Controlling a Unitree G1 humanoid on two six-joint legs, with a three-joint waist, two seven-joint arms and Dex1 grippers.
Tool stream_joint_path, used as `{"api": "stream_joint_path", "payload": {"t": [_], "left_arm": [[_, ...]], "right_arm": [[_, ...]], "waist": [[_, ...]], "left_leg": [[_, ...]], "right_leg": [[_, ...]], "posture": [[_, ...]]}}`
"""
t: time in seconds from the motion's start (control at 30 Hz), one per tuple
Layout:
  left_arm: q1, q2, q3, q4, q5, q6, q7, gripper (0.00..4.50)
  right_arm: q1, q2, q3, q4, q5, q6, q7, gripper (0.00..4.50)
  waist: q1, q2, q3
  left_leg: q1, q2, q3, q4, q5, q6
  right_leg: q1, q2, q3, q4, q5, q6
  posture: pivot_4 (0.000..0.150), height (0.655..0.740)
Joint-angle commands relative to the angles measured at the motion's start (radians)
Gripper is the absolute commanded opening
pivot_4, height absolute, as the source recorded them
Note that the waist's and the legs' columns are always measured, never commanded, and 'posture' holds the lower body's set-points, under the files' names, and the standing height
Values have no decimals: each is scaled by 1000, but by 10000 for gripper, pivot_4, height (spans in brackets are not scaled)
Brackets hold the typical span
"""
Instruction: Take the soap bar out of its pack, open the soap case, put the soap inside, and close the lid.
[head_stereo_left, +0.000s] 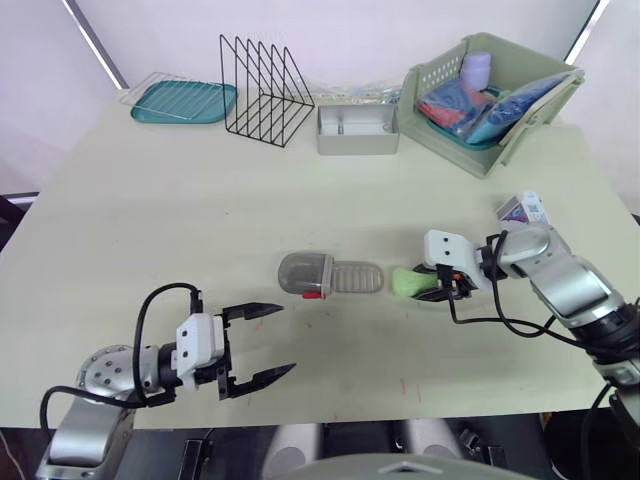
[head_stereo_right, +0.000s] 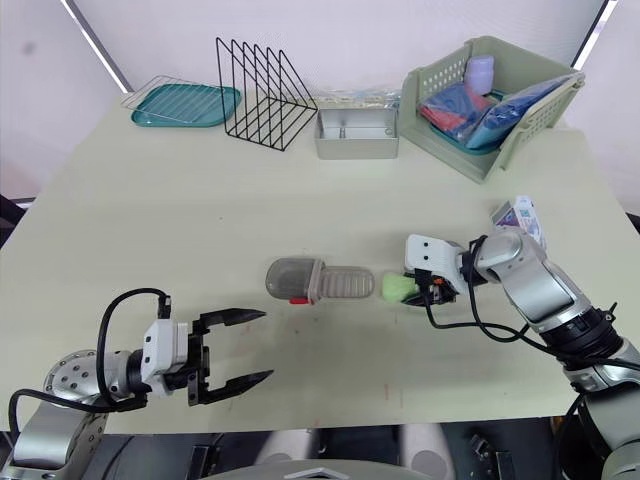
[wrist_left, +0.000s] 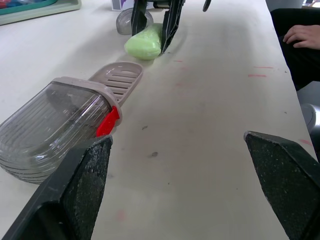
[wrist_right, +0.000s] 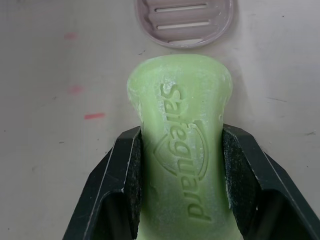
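The green soap bar (wrist_right: 180, 145) lies on the table just right of the soap case, with my right gripper (head_stereo_left: 432, 287) shut on it; both black fingers (wrist_right: 125, 185) press its sides. The soap case stands open in the middle: its ribbed tray (head_stereo_left: 357, 277) is slid out toward the soap, and the clear grey lid (head_stereo_left: 304, 273) with a red latch (wrist_left: 107, 121) lies at its left. The empty soap pack (head_stereo_left: 524, 208) sits at the right table edge. My left gripper (head_stereo_left: 262, 342) is open near the front edge, short of the lid.
Along the back stand a teal tray (head_stereo_left: 184, 101), a black wire rack (head_stereo_left: 264, 76), a grey metal box (head_stereo_left: 357, 130) and a green basket (head_stereo_left: 515, 125) of packets. A person's hand (wrist_left: 302, 35) rests beyond the table edge in the left wrist view.
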Motion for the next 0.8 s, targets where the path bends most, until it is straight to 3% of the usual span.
{"api": "stream_joint_path", "payload": {"t": [0.03, 0.23, 0.5, 0.8], "left_arm": [[1, 9, 10, -12, -8, -16, 8, 45000], [-4, 11, 12, -5, -13, -18, 12, 45000], [-5, 7, 19, -11, -27, -7, 30, 45000], [0, 6, 12, -23, -23, -4, 57, 45000]], "right_arm": [[-73, 8, -46, -55, 40, 26, 24, 16450], [-176, 120, -18, -101, 86, 178, -19, 16450], [-213, 260, 77, -22, 18, 209, -128, 16450], [-211, 277, 132, -11, -2, 195, -127, 16450]], "waist": [[0, 0, 0], [-18, 0, 0], [-21, 0, 0], [-23, 0, 0]], "left_leg": [[0, 0, 0, 0, 0, 0], [0, 1, -1, -2, 0, 0], [-1, 0, -2, -1, 0, 0], [-1, 0, -3, -2, 0, 0]], "right_leg": [[0, 0, 0, 0, 0, 0], [-1, 1, -1, 0, 0, 0], [-1, 0, 0, 0, 0, 0], [-2, 0, 0, 0, 0, 0]], "posture": [[1500, 7400], [1500, 7400], [1500, 7400], [1500, 7400]]}}
